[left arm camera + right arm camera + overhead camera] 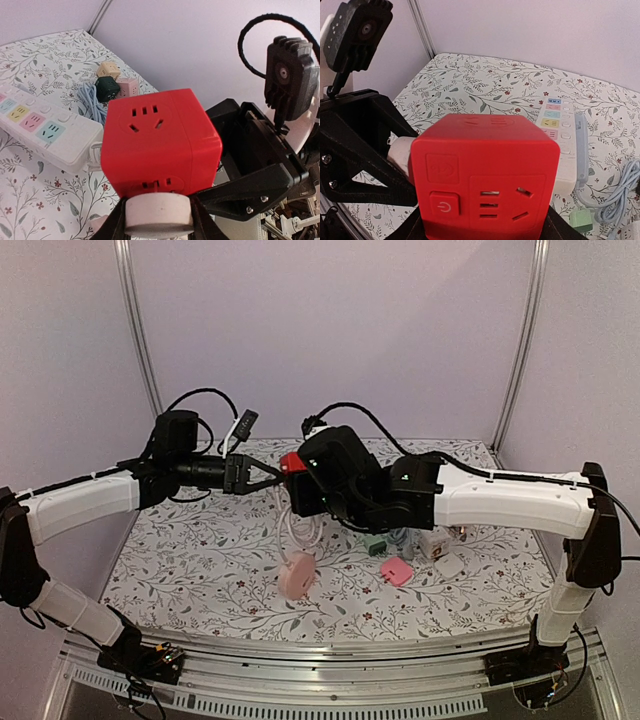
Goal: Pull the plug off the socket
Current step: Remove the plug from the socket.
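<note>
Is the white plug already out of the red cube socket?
No, in the left wrist view the white plug sits pressed against the red cube socket, with no gap between them.

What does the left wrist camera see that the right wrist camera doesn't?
Only the left wrist view shows the flat face of the round white plug, pinched in the left pincer, plus a beige cube and a pink cube. Only the right wrist view shows the power button on the red socket cube. Both show that red cube and the white power strip.
</note>
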`<state>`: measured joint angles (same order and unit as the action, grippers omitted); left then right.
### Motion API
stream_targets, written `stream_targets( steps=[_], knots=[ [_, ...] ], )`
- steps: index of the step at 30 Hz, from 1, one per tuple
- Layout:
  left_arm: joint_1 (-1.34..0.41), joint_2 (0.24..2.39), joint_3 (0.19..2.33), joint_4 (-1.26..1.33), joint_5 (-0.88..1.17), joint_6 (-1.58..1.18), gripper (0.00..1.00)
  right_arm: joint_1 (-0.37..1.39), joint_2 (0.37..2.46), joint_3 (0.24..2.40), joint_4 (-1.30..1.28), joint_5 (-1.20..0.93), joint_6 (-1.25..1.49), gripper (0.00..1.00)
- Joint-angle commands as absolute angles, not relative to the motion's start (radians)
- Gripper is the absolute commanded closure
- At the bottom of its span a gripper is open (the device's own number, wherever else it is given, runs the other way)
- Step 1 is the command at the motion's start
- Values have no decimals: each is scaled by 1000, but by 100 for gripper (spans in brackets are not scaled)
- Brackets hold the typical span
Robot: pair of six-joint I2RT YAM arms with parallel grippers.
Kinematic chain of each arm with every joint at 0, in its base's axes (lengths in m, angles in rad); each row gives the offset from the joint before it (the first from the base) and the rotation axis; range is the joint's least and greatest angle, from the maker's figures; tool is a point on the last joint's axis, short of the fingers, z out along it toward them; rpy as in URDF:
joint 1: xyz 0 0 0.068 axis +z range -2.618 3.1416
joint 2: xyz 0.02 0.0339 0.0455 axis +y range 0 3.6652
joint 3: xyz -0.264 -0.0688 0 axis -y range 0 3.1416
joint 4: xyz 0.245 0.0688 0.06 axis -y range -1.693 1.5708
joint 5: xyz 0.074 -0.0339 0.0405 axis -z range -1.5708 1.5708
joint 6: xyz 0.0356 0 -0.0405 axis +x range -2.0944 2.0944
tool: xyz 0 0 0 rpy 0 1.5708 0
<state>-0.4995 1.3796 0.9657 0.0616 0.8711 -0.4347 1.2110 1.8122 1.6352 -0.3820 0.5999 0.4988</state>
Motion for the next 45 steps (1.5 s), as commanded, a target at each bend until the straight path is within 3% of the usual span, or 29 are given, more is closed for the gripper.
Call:
stream_targets(
  steps=[1,15,30,45],
  knots=[
    [-492,1359,958,49,895,-423,100,1235,1815,1626,-232,604,344,96],
    [-477,1358,960,49,903,-428,100,1247,1799,1571,-200,680,213,96],
    [-476,1358,951,60,890,-427,100,1197,1714,1551,-262,799,527,96],
    [-429,1354,966,17,847,-421,100,1179,1653,1508,-269,785,469,95]
  ],
)
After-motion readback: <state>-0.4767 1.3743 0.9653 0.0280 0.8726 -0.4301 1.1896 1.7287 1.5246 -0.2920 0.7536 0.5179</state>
